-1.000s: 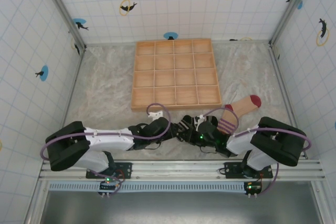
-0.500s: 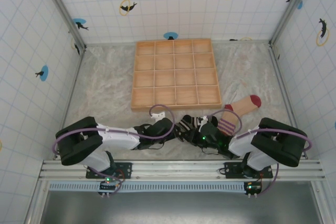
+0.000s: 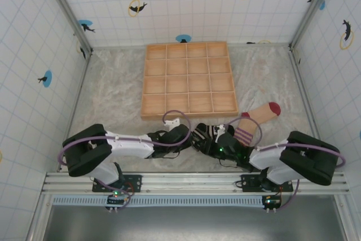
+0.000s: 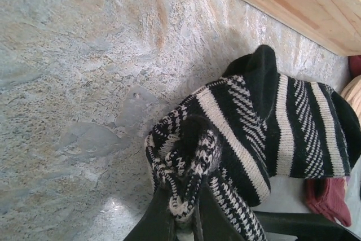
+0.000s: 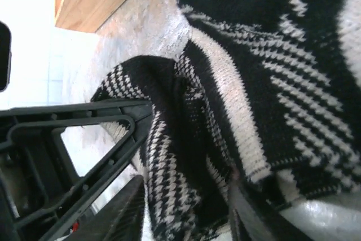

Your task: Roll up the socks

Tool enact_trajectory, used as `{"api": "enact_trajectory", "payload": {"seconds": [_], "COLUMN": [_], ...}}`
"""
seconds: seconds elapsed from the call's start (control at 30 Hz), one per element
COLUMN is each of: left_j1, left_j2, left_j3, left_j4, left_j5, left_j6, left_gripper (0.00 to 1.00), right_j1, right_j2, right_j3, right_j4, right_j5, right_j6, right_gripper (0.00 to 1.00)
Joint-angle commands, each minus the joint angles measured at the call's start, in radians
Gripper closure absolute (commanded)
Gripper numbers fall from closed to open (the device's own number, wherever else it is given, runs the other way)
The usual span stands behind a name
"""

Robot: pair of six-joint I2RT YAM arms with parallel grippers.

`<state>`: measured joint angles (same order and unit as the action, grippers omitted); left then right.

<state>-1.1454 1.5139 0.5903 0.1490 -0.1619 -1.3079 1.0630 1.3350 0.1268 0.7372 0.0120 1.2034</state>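
Two socks: striped sock, black-and-white knit, bunching into a lump; tan sock, dark red toe, red-striped cuff, lying flat.
One tray: wooden, square, sixteen compartments.
Sock location: striped sock is sitting on the mottled grey surface just before the tray; tan sock is lying just right of it.
Left gripper: jaws are pinching tight on a striped sock fold.
Right gripper: jaws are standing partly apart, striped knit lying between them.
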Motion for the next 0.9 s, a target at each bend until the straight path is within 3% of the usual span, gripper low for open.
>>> {"api": "enact_trajectory", "payload": {"seconds": [0.0,0.13,0.4,0.63,0.87], "left_j1": [0.007,0.010,0.016,0.015,0.018], "left_j2": [0.008,-0.029,-0.112,-0.127,-0.148], "left_j3": [0.039,0.078,0.092,0.080,0.077], "left_j4": [-0.227,-0.368,-0.504,-0.523,-0.534], "left_j5": [-0.042,-0.040,0.003,0.041,0.072], "left_j6": [0.025,0.047,0.046,0.027,0.003], "left_gripper": [1.00,1.00,1.00,1.00,1.00], "right_j1": [0.025,0.053,0.140,0.296,0.404], "right_j2": [-0.095,-0.235,-0.354,-0.276,-0.083], "right_j3": [0.010,0.063,0.094,0.042,0.042], "right_j4": [-0.272,-0.355,-0.387,-0.198,0.020], "right_j5": [0.081,0.128,0.232,0.348,0.404], "right_j6": [-0.193,-0.409,-0.826,-1.149,-1.301], "right_gripper": [0.44,0.32,0.30,0.31,0.35]}}
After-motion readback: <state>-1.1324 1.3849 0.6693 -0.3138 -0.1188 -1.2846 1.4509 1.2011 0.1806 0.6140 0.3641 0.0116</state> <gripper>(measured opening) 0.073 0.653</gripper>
